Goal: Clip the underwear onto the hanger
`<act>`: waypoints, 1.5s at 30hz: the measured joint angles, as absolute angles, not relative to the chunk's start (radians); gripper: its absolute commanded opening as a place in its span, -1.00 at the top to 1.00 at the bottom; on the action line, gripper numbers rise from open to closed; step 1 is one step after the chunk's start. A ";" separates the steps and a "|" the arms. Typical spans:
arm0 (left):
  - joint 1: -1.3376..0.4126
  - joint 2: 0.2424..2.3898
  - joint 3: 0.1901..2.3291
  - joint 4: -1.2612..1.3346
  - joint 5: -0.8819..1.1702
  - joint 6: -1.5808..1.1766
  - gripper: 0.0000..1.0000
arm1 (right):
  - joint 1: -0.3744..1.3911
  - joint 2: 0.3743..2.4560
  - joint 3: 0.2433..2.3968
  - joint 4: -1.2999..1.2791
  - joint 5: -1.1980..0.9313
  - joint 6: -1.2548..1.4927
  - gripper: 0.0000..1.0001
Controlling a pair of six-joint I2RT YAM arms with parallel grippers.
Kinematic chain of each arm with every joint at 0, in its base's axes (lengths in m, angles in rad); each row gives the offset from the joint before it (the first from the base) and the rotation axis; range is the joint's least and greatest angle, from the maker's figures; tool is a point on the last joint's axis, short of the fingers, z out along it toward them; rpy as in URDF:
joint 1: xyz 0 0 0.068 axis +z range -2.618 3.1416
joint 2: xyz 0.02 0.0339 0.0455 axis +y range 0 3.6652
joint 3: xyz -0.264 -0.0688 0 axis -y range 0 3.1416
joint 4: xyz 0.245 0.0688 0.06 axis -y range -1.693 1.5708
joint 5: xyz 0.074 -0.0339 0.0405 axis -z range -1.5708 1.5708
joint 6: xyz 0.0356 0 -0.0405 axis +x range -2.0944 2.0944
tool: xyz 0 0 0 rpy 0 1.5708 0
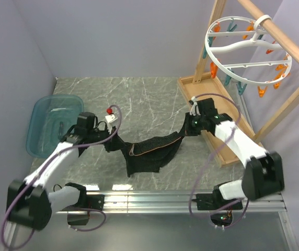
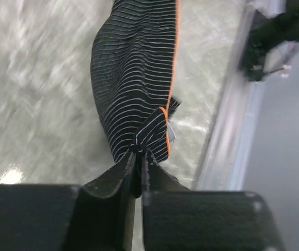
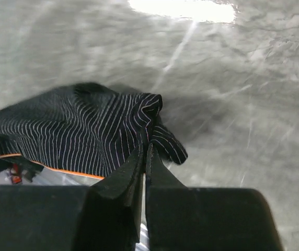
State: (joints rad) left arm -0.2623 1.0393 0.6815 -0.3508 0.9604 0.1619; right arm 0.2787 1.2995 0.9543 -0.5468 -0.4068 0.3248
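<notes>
Now left fingers (image 2: 113,180), right fingers (image 3: 128,178) both clamped tight on underwear (image 1: 152,151) ends; hold fabric taut between fingers, lower it flat onto the table.

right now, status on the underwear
Left tool shut on underwear, right tool shut on other end. Underwear stretched between them. Hanger empty on wooden rack.

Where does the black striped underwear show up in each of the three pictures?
Top external: the underwear sits just below centre, over the marbled table.
Left wrist: middle, running from lower centre to the top edge.
Right wrist: left half, mid-height.
Shared landmark: the marbled table beneath it, in all three.
</notes>
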 measured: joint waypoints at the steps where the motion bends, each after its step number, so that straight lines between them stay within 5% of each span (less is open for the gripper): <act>1: -0.262 1.089 0.690 -0.340 0.941 0.155 0.68 | 0.279 1.361 0.970 -0.546 -0.401 0.325 0.76; 5: -0.242 1.314 0.743 -0.334 0.881 0.154 0.49 | 0.279 1.590 1.042 -0.545 -0.402 0.320 0.41; 8: -0.195 1.394 0.756 -0.345 0.862 0.173 0.38 | 0.279 1.654 1.068 -0.538 -0.408 0.294 -0.23; 12: -0.122 1.403 0.804 -0.397 0.850 0.240 0.17 | 0.273 1.637 1.096 -0.532 -0.412 0.193 -0.52; 16: -0.065 1.404 0.936 -0.525 0.858 0.457 -0.38 | 0.251 1.581 1.130 -0.532 -0.450 -0.014 -0.54; 19: -0.070 1.404 1.036 -0.662 0.889 0.663 -0.45 | 0.239 1.523 1.134 -0.538 -0.485 -0.202 -0.46; 31: -0.599 1.147 0.891 -0.861 0.622 1.273 -0.32 | 0.218 1.477 1.090 -0.607 -0.528 -0.661 -0.31; 41: -0.694 1.288 0.889 -0.871 0.393 1.455 -0.08 | 0.185 1.502 1.136 -0.661 -0.544 -0.693 -0.26; 45: -0.709 1.312 0.884 -0.845 0.349 1.478 0.36 | 0.175 1.526 1.152 -0.676 -0.545 -0.688 -0.24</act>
